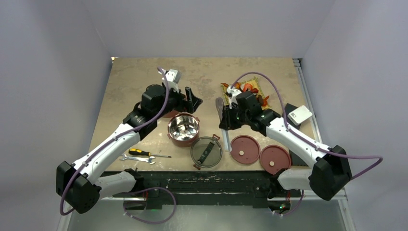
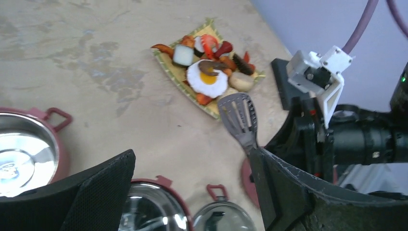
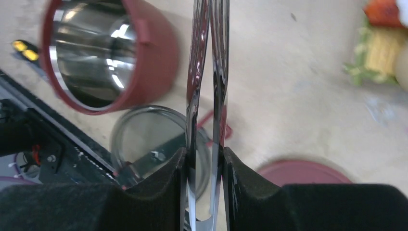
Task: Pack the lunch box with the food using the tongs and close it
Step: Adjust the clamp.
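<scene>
My right gripper is shut on the tongs, its pads squeezing the two silver arms close together; the right gripper holds them over the table. The slotted tong head lies just short of the food, a fried egg and small pieces heaped on a yellow mat. My left gripper hangs open and empty over one red bowl of the lunch box. The second bowl stands beside it, its steel inside bare. In the left wrist view the left gripper has wide-spread fingers.
The dark see-through top lid lies near the front, with two red disc lids to its right. A screwdriver and a wrench lie front left. A white box sits at the right edge.
</scene>
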{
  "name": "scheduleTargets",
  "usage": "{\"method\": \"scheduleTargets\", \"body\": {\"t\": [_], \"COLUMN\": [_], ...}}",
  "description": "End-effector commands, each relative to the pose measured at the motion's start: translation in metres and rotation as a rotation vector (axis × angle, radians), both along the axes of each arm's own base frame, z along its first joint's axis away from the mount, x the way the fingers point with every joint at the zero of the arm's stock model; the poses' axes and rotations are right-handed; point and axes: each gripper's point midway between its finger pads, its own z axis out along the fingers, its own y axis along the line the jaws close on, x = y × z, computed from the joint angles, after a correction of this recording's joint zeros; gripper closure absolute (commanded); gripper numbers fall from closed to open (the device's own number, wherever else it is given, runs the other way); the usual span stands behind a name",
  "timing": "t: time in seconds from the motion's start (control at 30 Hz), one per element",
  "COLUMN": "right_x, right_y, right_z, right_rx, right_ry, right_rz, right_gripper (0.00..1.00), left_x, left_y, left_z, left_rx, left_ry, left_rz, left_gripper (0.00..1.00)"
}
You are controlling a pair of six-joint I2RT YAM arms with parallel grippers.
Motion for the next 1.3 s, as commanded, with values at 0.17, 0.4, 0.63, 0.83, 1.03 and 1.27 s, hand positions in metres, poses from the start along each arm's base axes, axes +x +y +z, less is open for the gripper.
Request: {"method": "scheduleTargets", "body": {"t": [0.17,0.4,0.63,0.83,1.03,1.27], "right_x": [-0.001,-0.008,-0.010,-0.009,-0.006,-0.003], "right_y": [0.065,0.076,0.083,0.086,0.084,0.078], "right_z": [0.071,0.084,0.090,0.102,0.112,0.123], "right_rx": [0.178,0.213,0.221,0.231,0.230,0.230], "right_ry": [-0.257,-0.295,-0.313,-0.343,-0.377,-0.409], "right_rz": [0.216,0.249,0.270,0.277,0.255,0.209], "right_gripper": [0.87,0.86,0.86,0.85,0.80,0.74], "left_x": [-0.008,-0.006,-0.012,-0.013,-0.010,-0.010], "left_y": [-0.039,-0.045,-0.058,-0.066,-0.070,-0.079], "left_z": [0.042,0.014,0.000,-0.024,-0.041,-0.047], "left_rx": [-0.443,-0.471,-0.506,-0.485,-0.482,-0.613], "left_ry": [0.056,0.144,0.192,0.261,0.328,0.423], "left_rz": [-0.082,-0.074,-0.119,-0.103,-0.077,-0.079], "left_gripper": [0.10,0.09,0.06,0.13,0.40,0.75]}}
